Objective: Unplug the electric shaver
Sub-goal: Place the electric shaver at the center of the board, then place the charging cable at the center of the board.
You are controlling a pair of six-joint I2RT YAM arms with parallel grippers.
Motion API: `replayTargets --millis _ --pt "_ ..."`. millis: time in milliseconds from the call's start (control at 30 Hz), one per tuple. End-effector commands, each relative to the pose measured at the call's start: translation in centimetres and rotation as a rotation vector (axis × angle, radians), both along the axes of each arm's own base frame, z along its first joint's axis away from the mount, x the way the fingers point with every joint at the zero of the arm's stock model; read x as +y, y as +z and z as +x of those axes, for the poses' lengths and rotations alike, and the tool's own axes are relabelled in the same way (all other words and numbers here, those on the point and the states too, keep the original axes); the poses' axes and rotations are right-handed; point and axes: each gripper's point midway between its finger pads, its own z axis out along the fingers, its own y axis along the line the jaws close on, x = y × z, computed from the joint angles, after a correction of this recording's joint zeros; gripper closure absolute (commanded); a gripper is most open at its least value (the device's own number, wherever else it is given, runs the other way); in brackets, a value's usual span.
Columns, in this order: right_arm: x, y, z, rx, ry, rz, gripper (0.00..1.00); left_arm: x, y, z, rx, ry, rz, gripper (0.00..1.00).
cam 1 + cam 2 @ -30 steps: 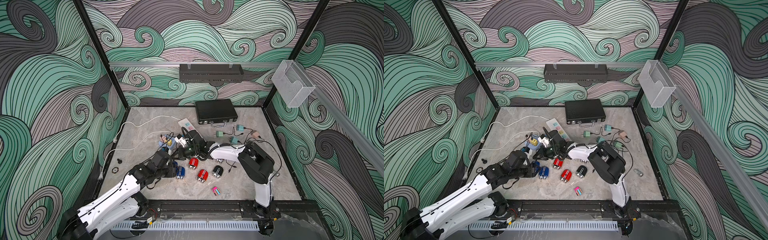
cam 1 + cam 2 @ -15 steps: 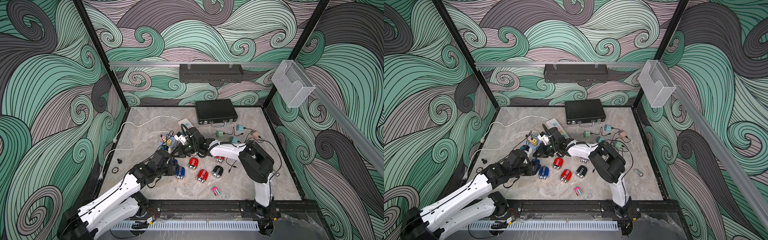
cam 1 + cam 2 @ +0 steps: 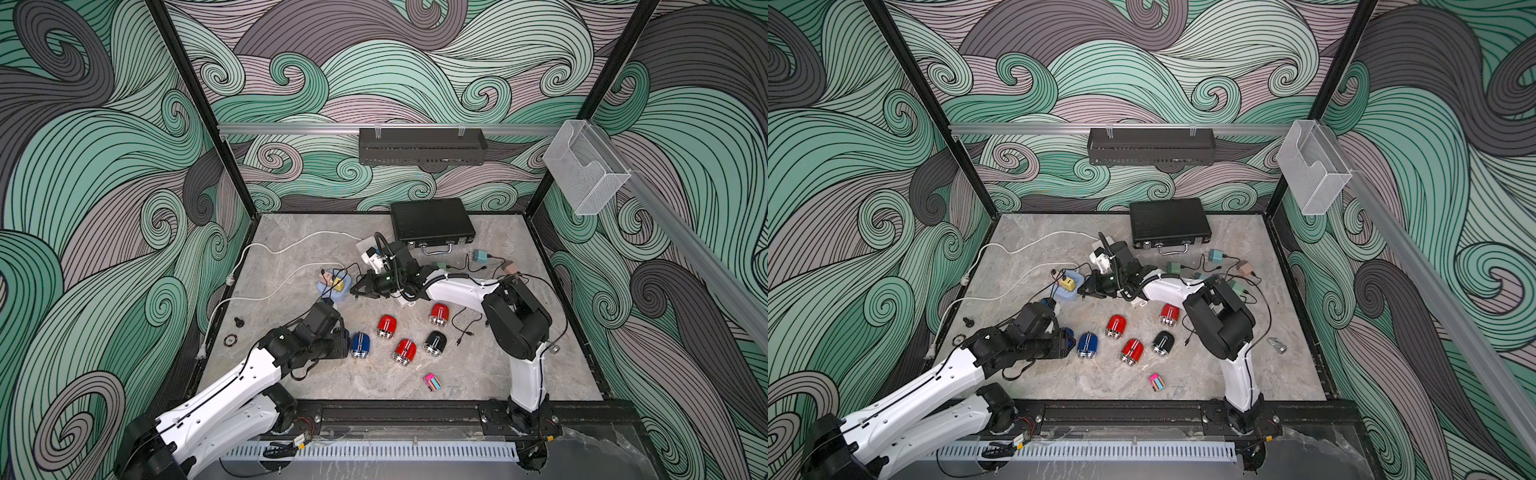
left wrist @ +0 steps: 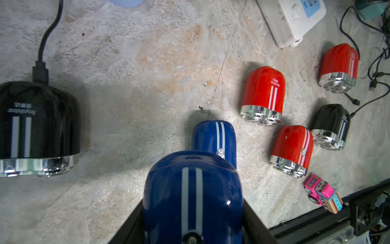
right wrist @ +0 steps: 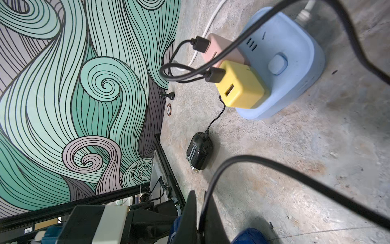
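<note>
Lower left of centre in both top views, the left gripper (image 3: pixel 1067 337) clamps a blue shaver (image 4: pixel 193 181), while the right gripper (image 5: pixel 200 207) pinches 1 black cable (image 5: pixel 274 166) (the label on the corded black shaver (image 4: pixel 38 118) reads "Royalstar").

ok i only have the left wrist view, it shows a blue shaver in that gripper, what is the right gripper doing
Observer: The right gripper is shut on a black cable, close to a blue power block.
Operator: anything plugged into that block
Observer: Yes, a yellow charger and a pink charger, each with a black plug in it.
Operator: and the plugged one on my side, where does its cable lead
Observer: From the black shaver it runs up toward the yellow charger; its far end is hidden behind that charger.
</note>
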Motion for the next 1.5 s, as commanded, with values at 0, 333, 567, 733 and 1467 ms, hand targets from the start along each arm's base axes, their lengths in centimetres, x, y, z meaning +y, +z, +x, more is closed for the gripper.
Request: replayTargets --millis 0,333,567,733,1467 --pt "0.0 0.9 0.1 -0.029 -0.001 -0.001 0.94 0.7 -0.1 0.1 0.010 0.031 0.041 0.89" --pt "-2.5 -0.4 -0.9 -0.054 -0.017 -0.118 0.94 2.2 -1.4 -0.1 0.046 0.091 0.121 0.89" --pt "-3.7 -4.9 -1.9 0.011 -0.016 -0.239 0.94 3.2 -2.9 -0.5 0.109 0.145 0.184 0.89" --pt "-3.0 -6.2 -2.7 0.020 0.008 -0.266 0.94 3.3 -3.9 -0.9 0.145 0.156 0.193 0.88" --pt "-1.8 -9.7 -4.2 0.047 0.047 -0.366 0.93 3.9 -6.8 -3.5 0.266 0.175 0.207 0.87"
